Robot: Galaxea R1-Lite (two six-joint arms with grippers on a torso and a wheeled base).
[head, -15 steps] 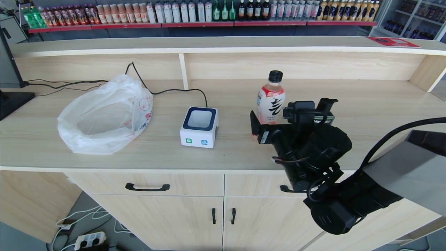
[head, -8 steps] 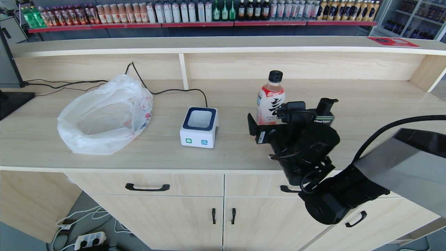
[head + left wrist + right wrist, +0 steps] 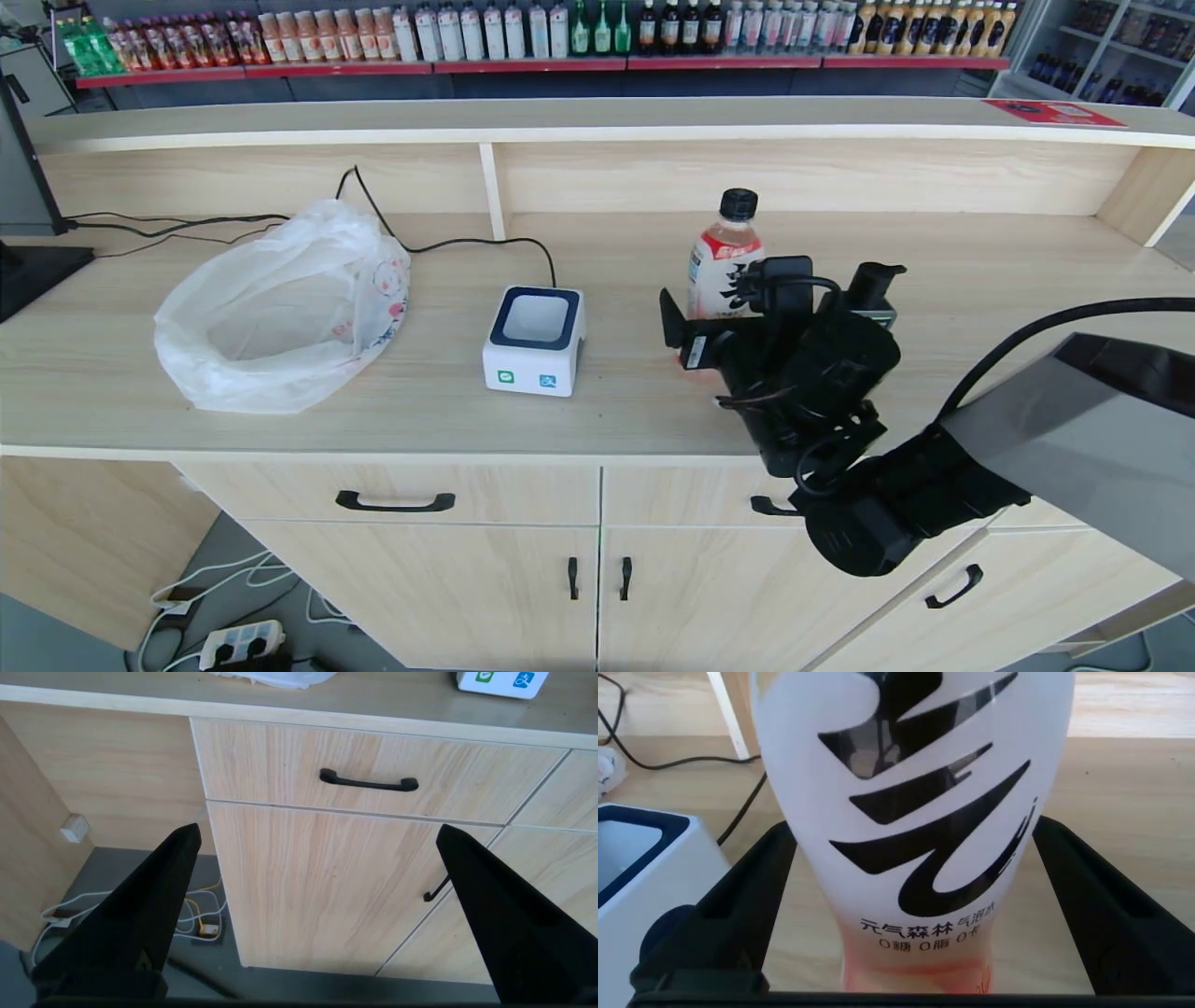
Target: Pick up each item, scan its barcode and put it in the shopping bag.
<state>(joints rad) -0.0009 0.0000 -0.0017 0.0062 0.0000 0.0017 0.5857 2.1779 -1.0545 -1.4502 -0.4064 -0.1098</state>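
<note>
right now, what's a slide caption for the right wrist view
Open right gripper flanks the upright bottle on the counter, scanner nearby

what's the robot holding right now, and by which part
Nothing yet: the right gripper sits open around the lower body of the bottle, which stands on the counter.

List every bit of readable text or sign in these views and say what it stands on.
"0糖 0脂 0卡": low on the bottle label, beneath small brand characters and one big black brush character.
Scanner: two small icons on its front, no words readable.
Shopping bag: red print, too blurred to read.
Red sign on the upper ledge: too small.
Shelf bottles: labels too small.
</note>
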